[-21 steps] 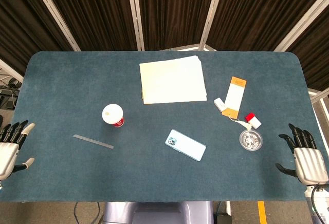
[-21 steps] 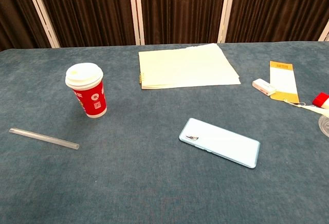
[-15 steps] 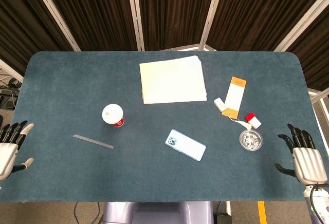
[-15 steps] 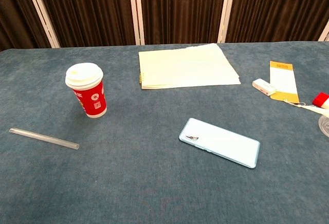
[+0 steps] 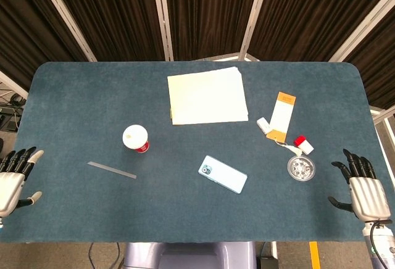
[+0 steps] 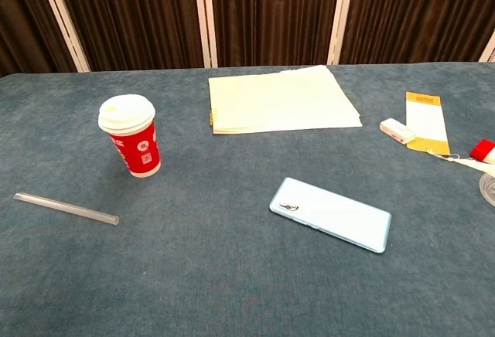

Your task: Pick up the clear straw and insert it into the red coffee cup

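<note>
The clear straw [image 5: 112, 170] [image 6: 66, 208] lies flat on the blue table, left of centre and near the front. Just behind it and to its right, the red coffee cup [image 5: 136, 139] [image 6: 131, 137] stands upright with a white lid. My left hand [image 5: 12, 182] hovers at the table's left front corner, fingers spread, holding nothing, well left of the straw. At the right front edge my right hand [image 5: 364, 190] is likewise spread and empty. Neither hand shows in the chest view.
A pale blue phone [image 5: 223, 174] [image 6: 330, 214] lies at centre front. A cream notebook [image 5: 207, 95] [image 6: 282, 99] sits at the back. On the right are an orange-and-white card [image 5: 281, 116], a small white item [image 5: 263, 123], a red-capped tube [image 5: 300, 144] and a clear round lid [image 5: 301, 168].
Both hands have sunk slightly. The straw, the cup and the other things have not moved.
</note>
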